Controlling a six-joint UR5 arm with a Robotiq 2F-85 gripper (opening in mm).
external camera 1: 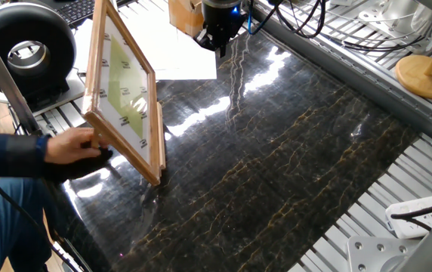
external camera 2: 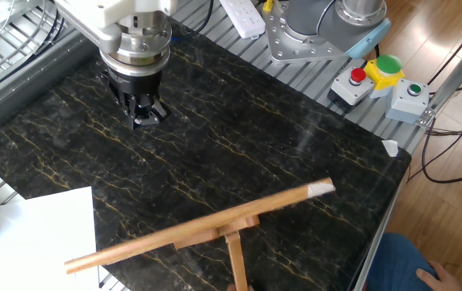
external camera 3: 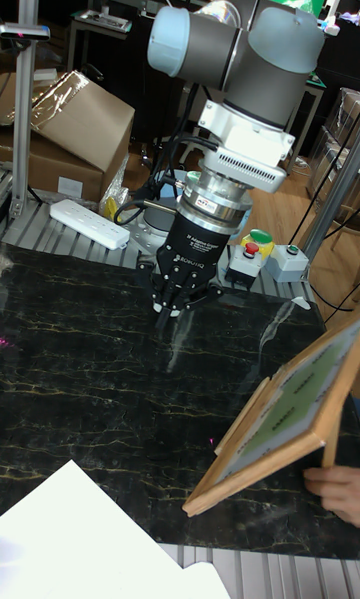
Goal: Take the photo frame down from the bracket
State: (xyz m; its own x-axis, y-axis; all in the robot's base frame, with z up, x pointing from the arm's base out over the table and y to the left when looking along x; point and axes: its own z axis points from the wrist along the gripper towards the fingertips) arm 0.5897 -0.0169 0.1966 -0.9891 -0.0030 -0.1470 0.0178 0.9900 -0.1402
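Observation:
The photo frame point(external camera 1: 121, 91) stands tilted back on the bracket at the left of the black marble table point(external camera 1: 291, 151). It has a light-wood rim, a white mat and a yellow-green centre. From behind, its top edge point(external camera 2: 207, 226) runs slantwise over the bracket's leg point(external camera 2: 237, 257). In the tall fixed view the photo frame point(external camera 3: 290, 414) leans at the lower right. My gripper point(external camera 2: 144, 118) hangs over the far side of the table, well apart from the frame. Its fingers are shut with nothing between them. It also shows as the gripper point(external camera 1: 217, 44) and the gripper point(external camera 3: 170, 306).
A person's hand point(external camera 1: 76, 147) reaches in behind the frame's lower left; that hand point(external camera 3: 335, 487) holds the bracket's leg. White paper sheet point(external camera 2: 45, 222) lies beside the frame. A round wooden base with post point(external camera 1: 427, 75), button box point(external camera 2: 376, 77) and power strip point(external camera 3: 90, 224) sit off the table.

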